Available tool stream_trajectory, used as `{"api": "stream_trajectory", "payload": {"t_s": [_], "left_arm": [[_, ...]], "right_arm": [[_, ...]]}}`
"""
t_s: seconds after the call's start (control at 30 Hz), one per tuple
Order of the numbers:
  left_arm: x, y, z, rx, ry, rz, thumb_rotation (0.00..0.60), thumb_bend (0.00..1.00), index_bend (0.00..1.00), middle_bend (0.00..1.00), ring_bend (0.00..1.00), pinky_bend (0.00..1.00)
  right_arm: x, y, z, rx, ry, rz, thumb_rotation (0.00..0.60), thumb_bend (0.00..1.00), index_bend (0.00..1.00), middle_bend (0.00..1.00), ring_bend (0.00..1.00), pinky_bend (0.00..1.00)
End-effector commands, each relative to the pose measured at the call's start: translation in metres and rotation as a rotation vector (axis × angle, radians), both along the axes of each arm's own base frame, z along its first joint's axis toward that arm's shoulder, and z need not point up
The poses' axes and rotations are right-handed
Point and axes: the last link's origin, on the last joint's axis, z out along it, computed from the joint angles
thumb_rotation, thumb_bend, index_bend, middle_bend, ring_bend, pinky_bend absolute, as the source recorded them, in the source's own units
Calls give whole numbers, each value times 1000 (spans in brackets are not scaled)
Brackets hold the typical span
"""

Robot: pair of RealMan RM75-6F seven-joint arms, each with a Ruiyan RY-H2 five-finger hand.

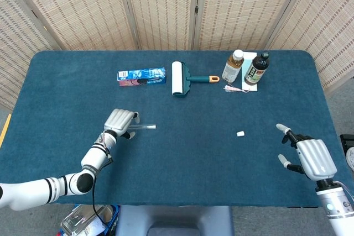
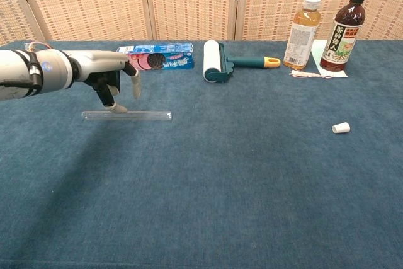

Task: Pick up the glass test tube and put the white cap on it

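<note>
The glass test tube [image 1: 145, 127] [image 2: 126, 116] lies flat on the blue table, left of centre. My left hand [image 1: 120, 121] [image 2: 110, 77] hovers over its left end with fingers pointing down and apart; one fingertip [image 2: 116, 108] reaches down to the tube, which is not lifted. The small white cap [image 1: 240, 134] [image 2: 340, 128] lies alone on the cloth to the right. My right hand [image 1: 307, 156] is near the front right corner, fingers spread and empty, about a hand's length right of the cap. The chest view does not show it.
Along the back stand a blue cookie box [image 1: 141, 75] [image 2: 157, 57], a teal lint roller [image 1: 185, 78] [image 2: 217, 61], a pale drink bottle [image 1: 233, 66] [image 2: 301, 33] and a dark bottle [image 1: 256, 68] [image 2: 340, 33] on a white sheet. Folding screens close off the rear.
</note>
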Motion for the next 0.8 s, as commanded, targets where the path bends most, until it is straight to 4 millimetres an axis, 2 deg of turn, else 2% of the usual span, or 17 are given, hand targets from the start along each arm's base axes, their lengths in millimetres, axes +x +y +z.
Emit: {"api": "stream_trajectory", "payload": {"t_s": [0.03, 0.3, 0.8], "left_arm": [[-3, 8, -10, -1, 20, 39, 600, 269, 417, 1000, 1000, 1000], [-6, 16, -21, 9, 22, 87, 600, 268, 454, 1000, 1000, 1000], [-7, 27, -36, 10, 35, 131, 600, 268, 460, 1000, 1000, 1000]], "right_arm": [[-1, 0, 0, 2, -2, -5, 600, 272, 147, 432, 460, 511], [-4, -1, 0, -3, -6, -13, 600, 272, 148, 440, 468, 512], [-6, -1, 2, -9, -5, -20, 600, 272, 147, 456, 488, 512]]}}
